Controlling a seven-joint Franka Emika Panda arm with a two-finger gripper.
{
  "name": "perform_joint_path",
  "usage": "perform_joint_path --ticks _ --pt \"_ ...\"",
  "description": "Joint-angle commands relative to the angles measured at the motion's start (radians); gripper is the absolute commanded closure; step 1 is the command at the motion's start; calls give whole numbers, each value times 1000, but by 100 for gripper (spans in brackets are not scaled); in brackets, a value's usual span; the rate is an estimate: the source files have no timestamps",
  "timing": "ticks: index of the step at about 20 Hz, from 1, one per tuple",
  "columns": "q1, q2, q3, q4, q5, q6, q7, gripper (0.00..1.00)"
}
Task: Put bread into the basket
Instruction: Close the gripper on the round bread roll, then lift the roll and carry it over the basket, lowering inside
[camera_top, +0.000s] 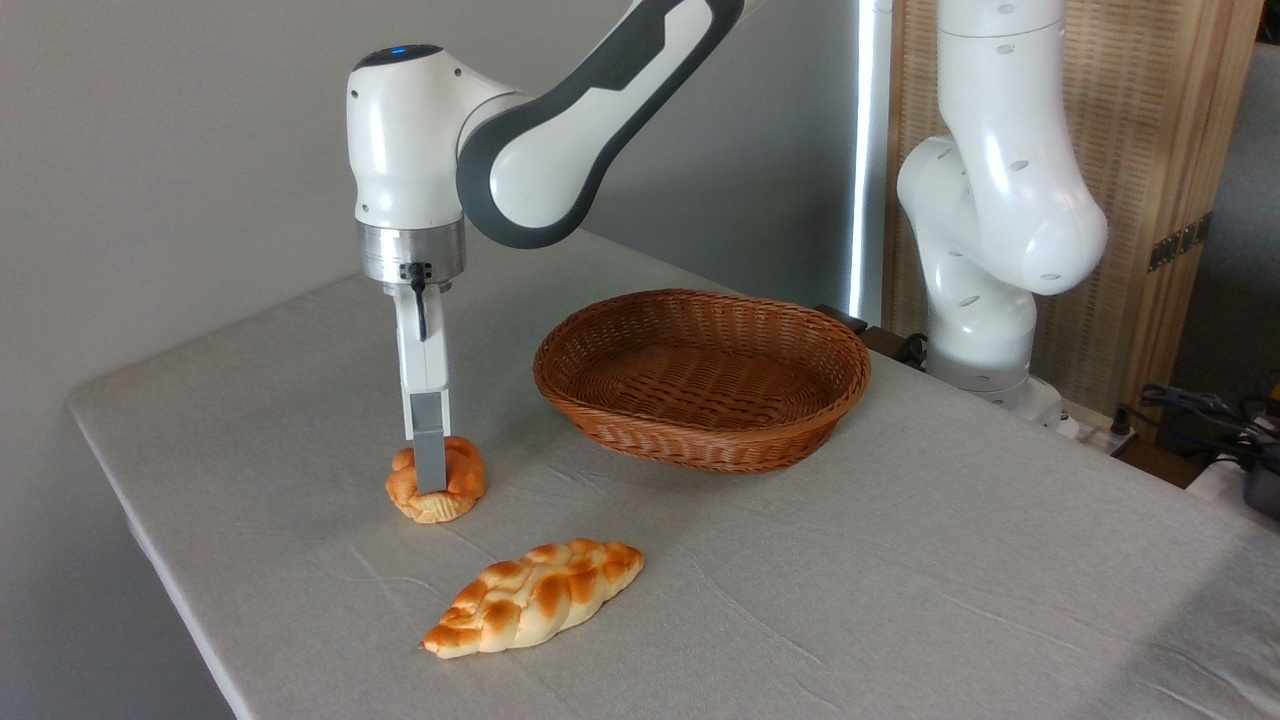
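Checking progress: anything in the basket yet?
No, the basket holds nothing; the bun sits on the table under the gripper.

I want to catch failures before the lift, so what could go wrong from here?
The gripper seems to pinch the bun with narrow fingers; the rounded bun could twist or slip out on the lift. The basket has a raised rim, so a low carry might clip it and push the basket. The braided loaf lies close in front; a dropped bun could roll against it.
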Motion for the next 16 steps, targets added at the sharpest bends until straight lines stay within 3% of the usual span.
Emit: perform_joint_path --ticks 1,5,13,16 --pt "-4 -13 4 -13 13 17 13 58" --pt "-2 -92 18 -2 -2 -9 2 57" --pt "4 -311 53 7 -4 -426 14 54" --pt "-15 -373 55 -25 -6 -491 13 53"
